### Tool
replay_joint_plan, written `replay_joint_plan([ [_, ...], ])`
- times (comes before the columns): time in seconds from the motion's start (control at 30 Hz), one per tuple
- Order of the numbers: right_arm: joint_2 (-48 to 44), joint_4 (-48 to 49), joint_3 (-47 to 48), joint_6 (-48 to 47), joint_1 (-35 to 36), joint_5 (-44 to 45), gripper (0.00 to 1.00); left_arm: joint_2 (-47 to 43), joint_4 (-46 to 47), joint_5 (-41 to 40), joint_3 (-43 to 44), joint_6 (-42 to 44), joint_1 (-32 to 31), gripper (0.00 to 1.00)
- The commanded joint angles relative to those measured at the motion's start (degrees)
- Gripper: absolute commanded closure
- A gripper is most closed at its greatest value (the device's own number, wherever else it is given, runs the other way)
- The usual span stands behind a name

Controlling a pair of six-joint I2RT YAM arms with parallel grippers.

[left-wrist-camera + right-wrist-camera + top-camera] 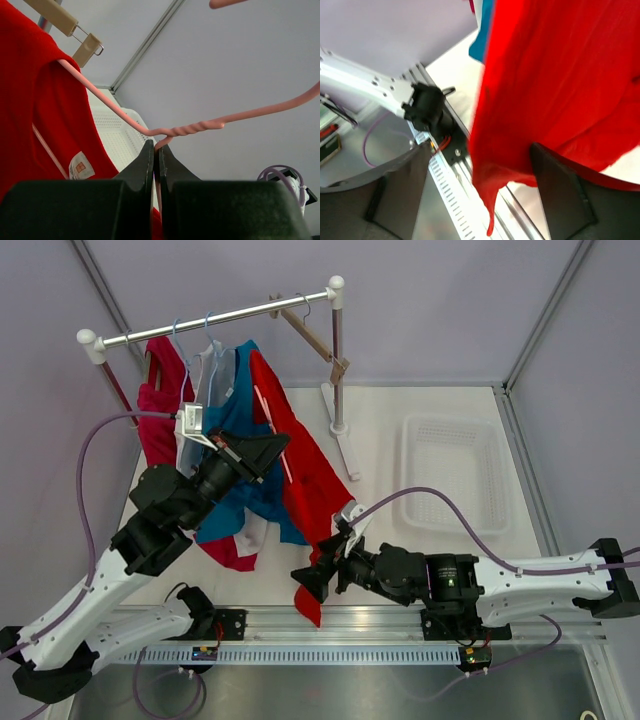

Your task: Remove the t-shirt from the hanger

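A red t-shirt (300, 475) hangs on a pink wire hanger (200, 126), off the rack and over the table. My left gripper (272, 448) is shut on the hanger's twisted neck just below the hook; in the left wrist view (158, 146) the jaws pinch the wire, and the shirt (35, 110) drapes to the left. My right gripper (320, 578) is open at the shirt's lower hem. In the right wrist view (480, 185) the red cloth (545, 75) hangs between the spread fingers (560, 195), its corner dangling free.
The clothes rack bar (210, 318) carries a magenta shirt (160, 410), a white one (205, 375), a blue one (235, 405) and a bare wooden hanger (315, 335). A white basket (455, 475) sits at the right. The metal rail (330, 625) runs along the near edge.
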Motion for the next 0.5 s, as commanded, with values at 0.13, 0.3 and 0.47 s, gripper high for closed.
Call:
replay_joint_plan([
  [0.13, 1.8, -2.0, -1.2, 3.8, 3.3, 6.5, 0.52, -1.5, 3.4, 1.9, 6.5, 1.1, 0.0, 1.0],
  [0.3, 4.9, -2.6, -0.6, 4.0, 4.9, 10.1, 1.0, -1.2, 3.9, 2.8, 8.5, -0.4, 0.1, 1.0],
  [0.47, 6.9, -7.8, -0.3, 8.1, 6.8, 13.5, 1.0, 1.1, 4.0, 5.6, 14.8, -1.8, 0.1, 1.0],
])
